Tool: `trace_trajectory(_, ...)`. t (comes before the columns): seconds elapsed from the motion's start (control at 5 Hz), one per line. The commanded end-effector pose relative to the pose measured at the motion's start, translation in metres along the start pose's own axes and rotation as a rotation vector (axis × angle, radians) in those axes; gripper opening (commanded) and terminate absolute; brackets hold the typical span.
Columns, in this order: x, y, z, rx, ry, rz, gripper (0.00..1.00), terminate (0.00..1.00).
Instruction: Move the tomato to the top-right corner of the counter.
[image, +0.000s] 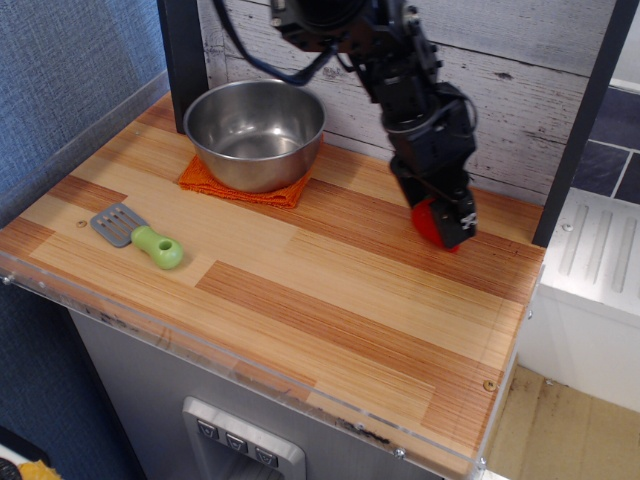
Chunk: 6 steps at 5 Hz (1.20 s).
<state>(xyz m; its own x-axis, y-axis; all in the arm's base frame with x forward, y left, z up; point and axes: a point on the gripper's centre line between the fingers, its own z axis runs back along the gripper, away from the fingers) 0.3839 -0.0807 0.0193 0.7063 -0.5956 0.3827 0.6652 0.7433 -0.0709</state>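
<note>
The black pincer (447, 220) pinches the glossy red tomato (428, 222) above the striped wooden counter (330, 300).

The tomato (428, 222) is showing only as a small glossy red patch, mostly hidden, sitting low over the far right part of the counter (330, 290). The counter is lying flat, its light and reddish-brown planks running in stripes, edged by a clear plastic rim.
</note>
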Motion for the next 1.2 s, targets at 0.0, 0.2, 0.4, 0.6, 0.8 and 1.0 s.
trace_trajectory(0.0, 0.008, -0.002, -0.001, 0.013, 0.006, -0.060, 0.00, 0.00)
trace_trajectory(0.2, 0.002, -0.003, 0.003, 0.025, 0.047, -0.028, 1.00, 0.00)
trace_trajectory(0.4, 0.000, -0.004, 0.007, 0.037, 0.062, -0.027, 1.00, 0.00)
trace_trajectory(0.6, 0.001, -0.004, 0.012, 0.034, 0.047, -0.019, 1.00, 0.00)
trace_trajectory(0.8, 0.006, -0.004, 0.021, 0.049, 0.034, -0.029, 1.00, 0.00)
trace_trajectory(1.0, 0.011, -0.004, 0.033, 0.052, 0.007, -0.023, 1.00, 0.00)
